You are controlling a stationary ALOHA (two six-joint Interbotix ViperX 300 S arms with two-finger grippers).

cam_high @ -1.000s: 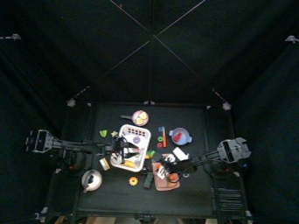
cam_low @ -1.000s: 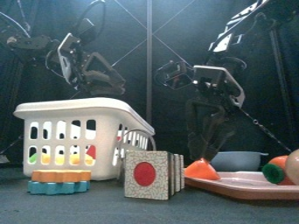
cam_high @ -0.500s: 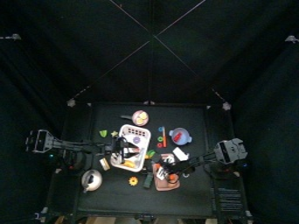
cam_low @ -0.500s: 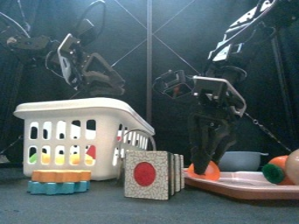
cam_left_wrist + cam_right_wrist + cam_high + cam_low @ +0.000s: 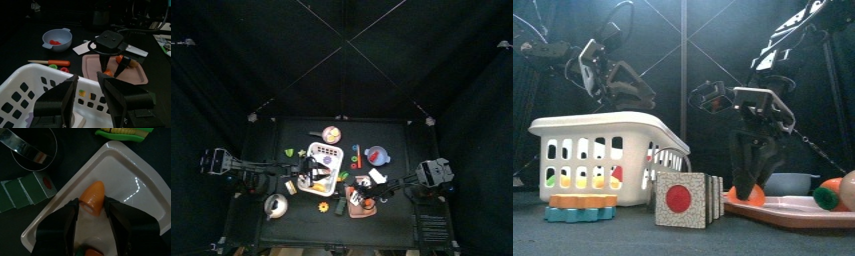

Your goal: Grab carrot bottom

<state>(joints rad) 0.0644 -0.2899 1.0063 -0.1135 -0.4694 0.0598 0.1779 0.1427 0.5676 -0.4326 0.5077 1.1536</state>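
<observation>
The carrot bottom (image 5: 92,198) is a short bright-orange piece lying on the reddish-brown cutting board (image 5: 127,175). My right gripper (image 5: 93,207) is open and low over the board, with one jaw on each side of the carrot. In the front view the carrot bottom (image 5: 748,192) shows just under the right gripper (image 5: 750,178), on the board (image 5: 800,213). My left gripper (image 5: 88,82) is open and empty above the white basket (image 5: 27,100), and from there the right gripper (image 5: 113,62) shows over the board (image 5: 100,70).
A green box with a red dot (image 5: 687,198) stands in front of the white basket (image 5: 600,150). A blue bowl (image 5: 787,183) is behind the board. A corn piece (image 5: 123,132) and a metal ring (image 5: 30,150) lie beside the board. An orange-handled toy knife (image 5: 50,62) lies near the blue bowl (image 5: 57,39).
My right gripper has come down onto the cutting board and now stands astride the carrot bottom. The left arm has not moved.
</observation>
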